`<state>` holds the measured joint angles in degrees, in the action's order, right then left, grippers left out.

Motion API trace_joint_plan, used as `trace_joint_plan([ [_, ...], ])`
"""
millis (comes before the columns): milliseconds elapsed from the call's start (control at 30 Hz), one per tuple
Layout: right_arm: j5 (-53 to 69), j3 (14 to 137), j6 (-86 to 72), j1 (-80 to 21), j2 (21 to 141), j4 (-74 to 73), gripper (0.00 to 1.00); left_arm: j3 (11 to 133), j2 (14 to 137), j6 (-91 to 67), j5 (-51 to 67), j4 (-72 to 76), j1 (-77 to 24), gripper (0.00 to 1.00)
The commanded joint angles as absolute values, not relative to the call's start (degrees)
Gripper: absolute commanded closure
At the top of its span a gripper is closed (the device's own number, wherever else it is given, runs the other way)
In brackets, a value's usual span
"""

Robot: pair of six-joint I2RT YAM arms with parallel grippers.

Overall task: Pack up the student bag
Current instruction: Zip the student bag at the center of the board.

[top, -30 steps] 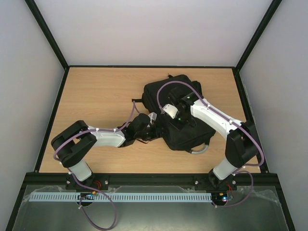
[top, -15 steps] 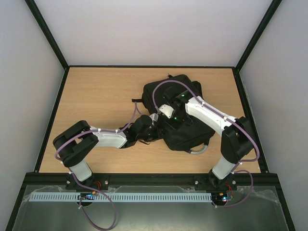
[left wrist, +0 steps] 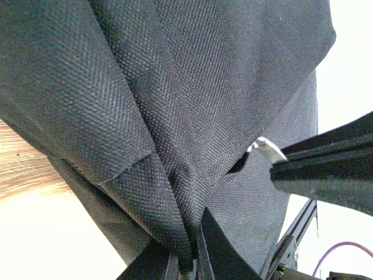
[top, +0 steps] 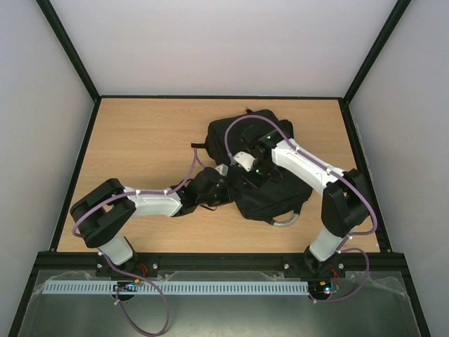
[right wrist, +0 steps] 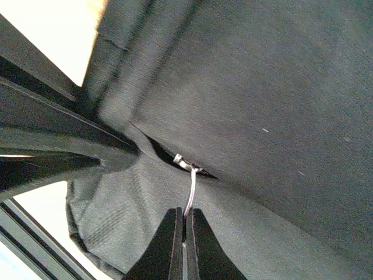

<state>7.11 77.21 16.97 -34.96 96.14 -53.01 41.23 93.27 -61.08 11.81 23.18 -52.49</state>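
On the desk (top: 140, 140), right of centre: a black bag (top: 273, 200), slumped flat and rumpled, with its grey handle (top: 286, 220) poking out at the near edge. 2 arms bent inward over it, 1 from each side.

Left gripper (left wrist: 187, 258): clamped narrow on a fold of the bag's woven fabric, the cloth bunched into a ridge running down between the fingers. From above, low at the bag's left edge and touching it. In its wrist view, a strip of bare wood showing beneath the lifted cloth at the left.

Right gripper (right wrist: 184, 230): closed tight on a thin metal zip pull (right wrist: 190, 186), fingers pressed together with only the pull between them. Pull hooked to a small silver slider (right wrist: 182, 160) sitting at a dark seam in the fabric, possibly a partly open zip, though too blurred there to be sure. From above, set over the middle of the bag, near the left gripper but apart from it.
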Motion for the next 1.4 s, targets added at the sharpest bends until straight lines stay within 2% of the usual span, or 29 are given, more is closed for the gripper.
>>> trace_joint_plan([
  [0,7.8,78.9,17.6,-31.3,96.8,-58.1,0.99,39.3,90.3,-59.6,9.1,21.5,-52.6,0.98],
  [767,4.2,74.8,23.6,-16.5,95.3,-57.6,0.99,36.1,88.7,-59.8,8.3,21.2,-51.5,0.98],
  [1367,3.5,76.1,29.1,-2.2,99.5,-56.0,0.99,35.7,88.5,-60.0,8.0,20.9,-51.4,0.98],
])
